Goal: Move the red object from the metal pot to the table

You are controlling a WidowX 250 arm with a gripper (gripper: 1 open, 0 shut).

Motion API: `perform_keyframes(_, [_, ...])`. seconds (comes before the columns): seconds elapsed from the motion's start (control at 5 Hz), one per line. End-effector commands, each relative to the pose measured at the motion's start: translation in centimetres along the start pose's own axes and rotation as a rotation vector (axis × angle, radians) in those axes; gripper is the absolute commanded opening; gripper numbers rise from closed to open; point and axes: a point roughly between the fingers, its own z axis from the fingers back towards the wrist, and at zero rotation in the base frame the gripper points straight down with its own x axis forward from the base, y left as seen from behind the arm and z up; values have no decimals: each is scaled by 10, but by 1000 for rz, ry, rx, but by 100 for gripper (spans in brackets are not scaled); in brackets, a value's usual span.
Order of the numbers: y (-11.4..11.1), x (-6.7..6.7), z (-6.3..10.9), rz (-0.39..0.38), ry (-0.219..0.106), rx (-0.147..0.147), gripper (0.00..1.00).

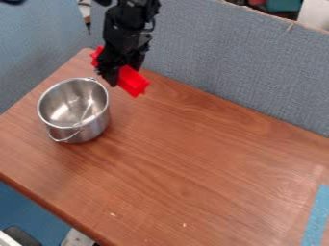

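The red object, a small bright red block, hangs tilted in my black gripper, just right of the metal pot and a little above the table. The gripper's fingers are shut on the block's middle. The shiny pot stands on the left part of the wooden tabletop with nothing visible inside it, its wire handle down against its front wall.
A grey-blue fabric partition runs behind the table. The table's left edge drops off to the floor.
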Motion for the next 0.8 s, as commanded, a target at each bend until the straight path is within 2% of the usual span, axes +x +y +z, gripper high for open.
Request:
perform_keyframes(0.0, [-9, 27, 25, 132, -8, -2, 0])
perform_keyframes(0.2, [-15, 60, 60, -26, -4, -37, 0])
perform_keyframes(0.4, [-14, 78, 75, -207, -46, -73, 0])
perform_keyframes(0.6, [-19, 58, 74, -332, -89, -79, 0])
